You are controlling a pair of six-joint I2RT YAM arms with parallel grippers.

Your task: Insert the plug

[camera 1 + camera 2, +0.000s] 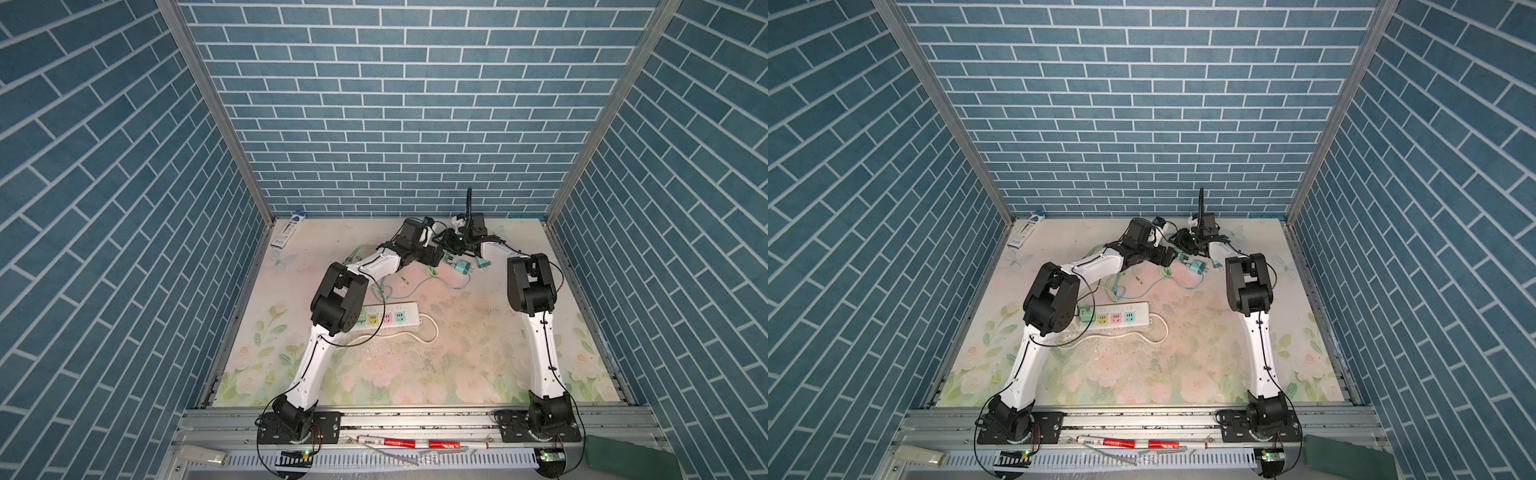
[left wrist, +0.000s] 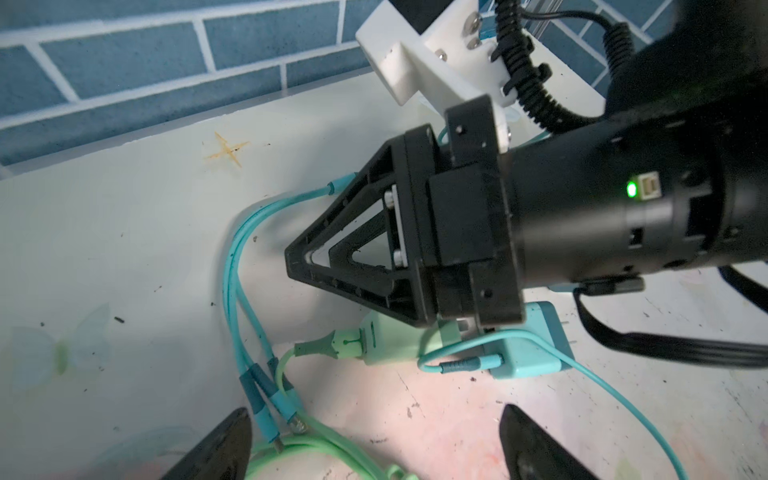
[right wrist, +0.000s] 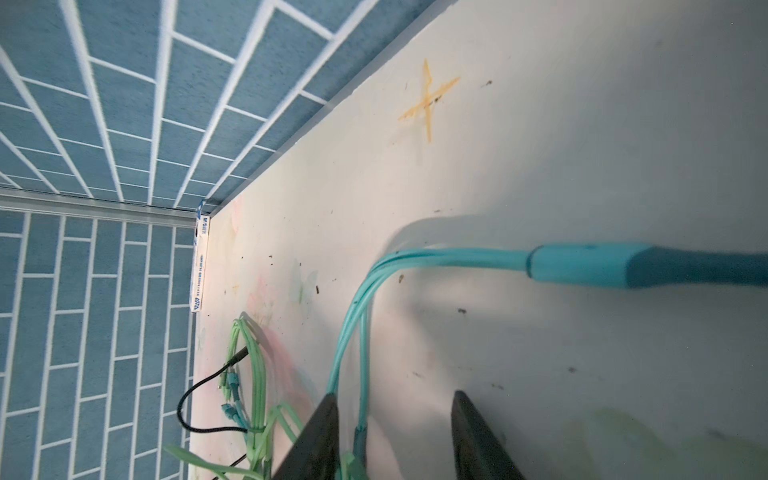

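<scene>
A white power strip [image 1: 388,318] with coloured sockets lies in the middle of the mat, also in the other top view [image 1: 1121,318]. Far from it, near the back wall, a green plug [image 2: 390,340] and a teal plug [image 2: 528,345] lie side by side on the mat, seen in a top view too [image 1: 459,268]. My left gripper [image 2: 374,444] hovers open just short of them, nothing between its fingers. My right gripper [image 3: 399,436] hangs over the plugs with its jaws apart. A thin teal cable [image 3: 361,332] runs under the gap, close to one finger [image 3: 320,436].
Teal and green cables [image 2: 249,291] loop across the mat beside the plugs. A green cable bundle [image 3: 249,374] lies further left. A pen box [image 1: 289,235] leans in the far left corner. The strip's white cord [image 1: 432,328] curls to its right. The brick back wall [image 1: 374,166] stands close behind both grippers.
</scene>
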